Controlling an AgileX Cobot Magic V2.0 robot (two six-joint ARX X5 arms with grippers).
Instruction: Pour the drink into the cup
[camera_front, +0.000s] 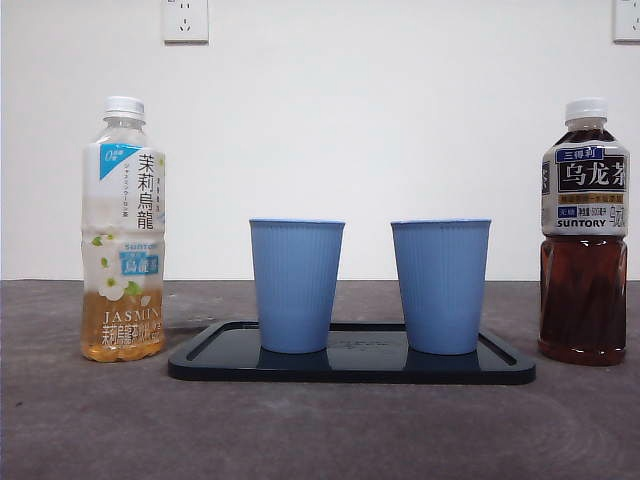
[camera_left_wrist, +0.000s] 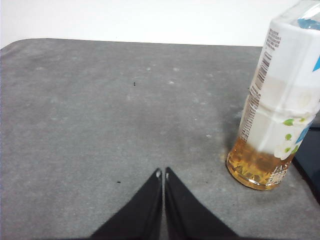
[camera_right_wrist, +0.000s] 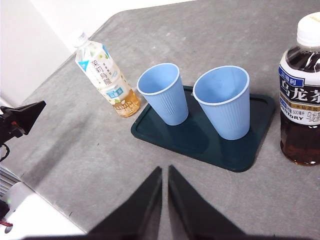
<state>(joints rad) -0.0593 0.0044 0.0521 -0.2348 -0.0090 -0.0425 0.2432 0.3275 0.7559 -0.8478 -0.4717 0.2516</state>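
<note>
Two blue cups (camera_front: 296, 285) stand on the dark tray (camera_front: 350, 370). The jasmine bottle (camera_front: 122, 230) and brown bottle (camera_front: 584, 232) stand just beside the tray, caps on. The left gripper (camera_left_wrist: 163, 173) and right gripper (camera_right_wrist: 165, 170) are closed and hold nothing. A clumsy grab could tip a bottle over.

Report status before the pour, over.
Left gripper shut, empty, near jasmine bottle. Right gripper shut, empty, back from tray. Both bottles capped, upright; two cups on tray. Nothing in the way.
</note>
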